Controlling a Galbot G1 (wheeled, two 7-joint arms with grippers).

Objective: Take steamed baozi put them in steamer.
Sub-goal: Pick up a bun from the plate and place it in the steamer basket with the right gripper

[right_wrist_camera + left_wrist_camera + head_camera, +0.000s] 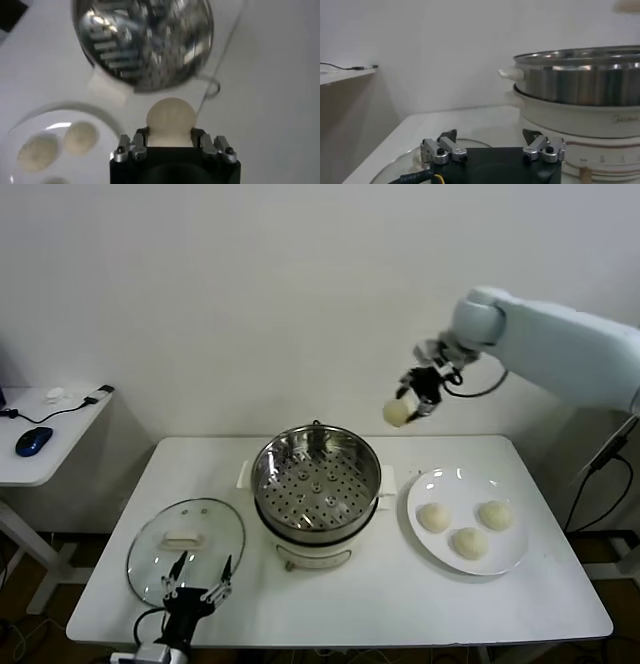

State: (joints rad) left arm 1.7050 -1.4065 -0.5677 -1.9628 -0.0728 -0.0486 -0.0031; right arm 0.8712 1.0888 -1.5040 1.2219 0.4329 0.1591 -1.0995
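My right gripper hangs high above the table's far side, between steamer and plate, shut on one cream-white steamed baozi. In the right wrist view the baozi sits squeezed between the two fingers. The steel steamer with its perforated tray stands mid-table and holds no bun. Three more baozi lie on the white plate to the right. My left gripper is open, low at the front left over the glass lid.
The lid lies flat left of the steamer. A side desk with a blue mouse and a cable stands at far left. A wall runs close behind the table. The steamer's wall fills the right part of the left wrist view.
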